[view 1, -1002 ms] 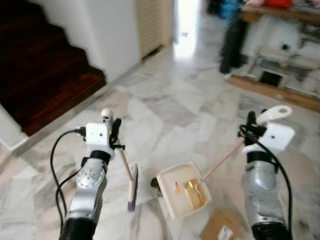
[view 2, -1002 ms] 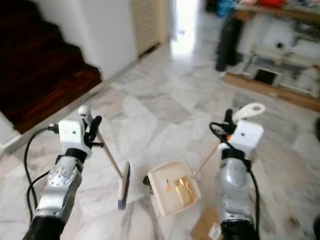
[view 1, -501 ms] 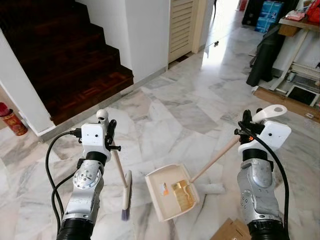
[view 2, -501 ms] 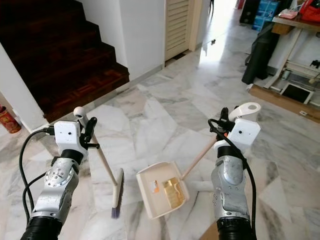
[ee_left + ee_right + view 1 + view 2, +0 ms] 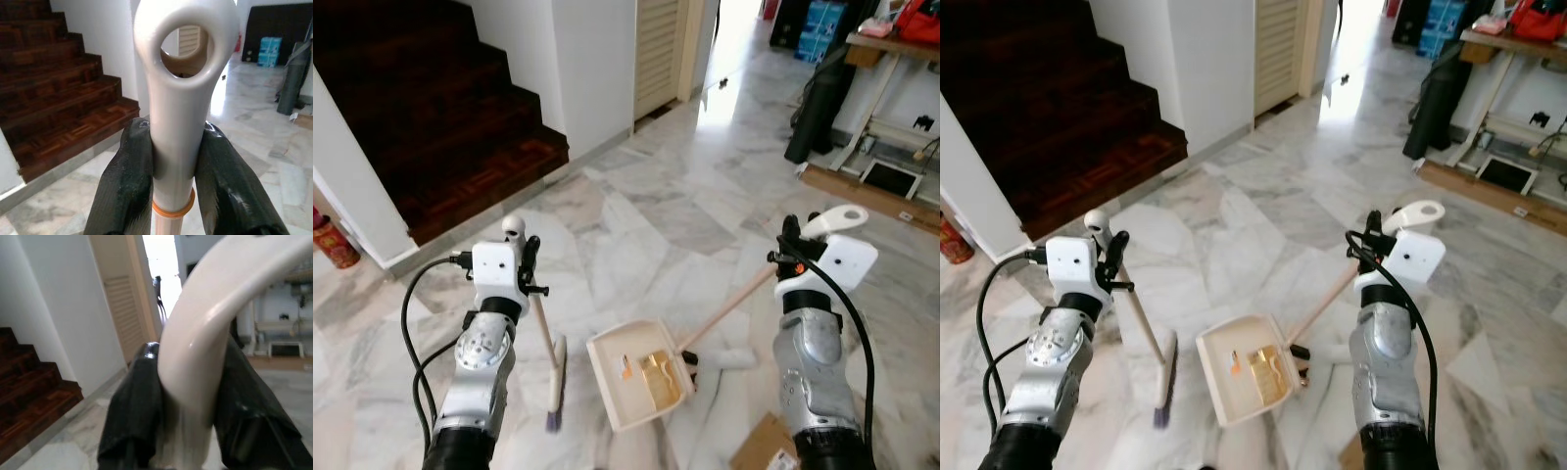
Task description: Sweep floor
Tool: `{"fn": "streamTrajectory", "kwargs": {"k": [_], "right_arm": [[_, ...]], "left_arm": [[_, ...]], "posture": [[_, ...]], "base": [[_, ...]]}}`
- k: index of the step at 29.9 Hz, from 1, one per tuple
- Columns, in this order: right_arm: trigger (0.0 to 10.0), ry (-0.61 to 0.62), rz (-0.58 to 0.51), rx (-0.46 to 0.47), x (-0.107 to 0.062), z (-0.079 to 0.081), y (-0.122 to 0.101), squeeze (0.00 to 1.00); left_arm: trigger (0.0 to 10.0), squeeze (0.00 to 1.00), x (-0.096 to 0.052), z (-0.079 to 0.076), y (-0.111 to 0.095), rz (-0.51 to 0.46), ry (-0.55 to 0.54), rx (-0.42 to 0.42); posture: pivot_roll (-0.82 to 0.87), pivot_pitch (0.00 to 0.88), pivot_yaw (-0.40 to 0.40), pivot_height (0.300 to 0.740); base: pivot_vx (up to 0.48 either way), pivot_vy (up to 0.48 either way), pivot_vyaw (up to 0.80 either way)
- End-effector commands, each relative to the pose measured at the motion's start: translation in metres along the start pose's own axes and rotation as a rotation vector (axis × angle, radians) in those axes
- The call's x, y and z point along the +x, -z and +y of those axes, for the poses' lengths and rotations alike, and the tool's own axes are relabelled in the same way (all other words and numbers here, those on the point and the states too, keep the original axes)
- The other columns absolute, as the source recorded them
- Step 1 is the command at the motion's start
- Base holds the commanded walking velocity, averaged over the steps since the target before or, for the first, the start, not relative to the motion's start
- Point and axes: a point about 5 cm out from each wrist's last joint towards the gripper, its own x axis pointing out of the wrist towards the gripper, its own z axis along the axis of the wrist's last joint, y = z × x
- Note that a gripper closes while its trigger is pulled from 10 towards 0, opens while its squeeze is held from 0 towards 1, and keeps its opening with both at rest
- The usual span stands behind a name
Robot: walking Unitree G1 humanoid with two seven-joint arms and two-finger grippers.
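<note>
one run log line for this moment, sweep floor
left hand shut on broom | right hand shut on dustpan | dustpan holds debris | broom head beside it on marble floor

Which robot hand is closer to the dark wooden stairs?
The left hand. Gripping the pale broom handle, it is on the side where the dark wooden stairs rise. The right hand, holding the cream dustpan's long handle, is across the marble floor, farther away.

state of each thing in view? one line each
Left hand: shut on broom handle.
Right hand: shut on dustpan handle.
Broom: tilted, bristles at the floor.
Dustpan: on the floor, holds gold and orange scraps.
Louvred door: shut.
</note>
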Motion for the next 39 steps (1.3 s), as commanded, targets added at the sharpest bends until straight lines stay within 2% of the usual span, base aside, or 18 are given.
{"fn": "streamTrajectory", "kwargs": {"k": [1, 7, 39], "right_arm": [[10.0, -0.019, -0.052, 0.015, 0.0044, 0.0063, -0.0120, 0.00], [10.0, -0.024, -0.052, 0.026, 0.0049, 0.0075, -0.0120, 0.00], [10.0, -0.036, -0.042, 0.026, 0.0054, 0.0095, -0.0124, 0.00]], "left_arm": [[10.0, 0.00, 0.0071, -0.0008, -0.0177, -0.070, 0.008, 0.006], [10.0, 0.00, 0.0076, -0.0010, -0.0180, -0.069, 0.009, 0.005], [10.0, 0.00, 0.0073, -0.0019, -0.0187, -0.063, 0.016, -0.002]], "posture": [[0.00, 0.000, 0.012, 0.740], [0.00, 0.000, 0.011, 0.740], [0.01, 0.000, 0.011, 0.740]], "base": [[0.000, 0.266, 0.58], [0.000, 0.268, 0.62], [0.000, 0.267, 0.00]]}}
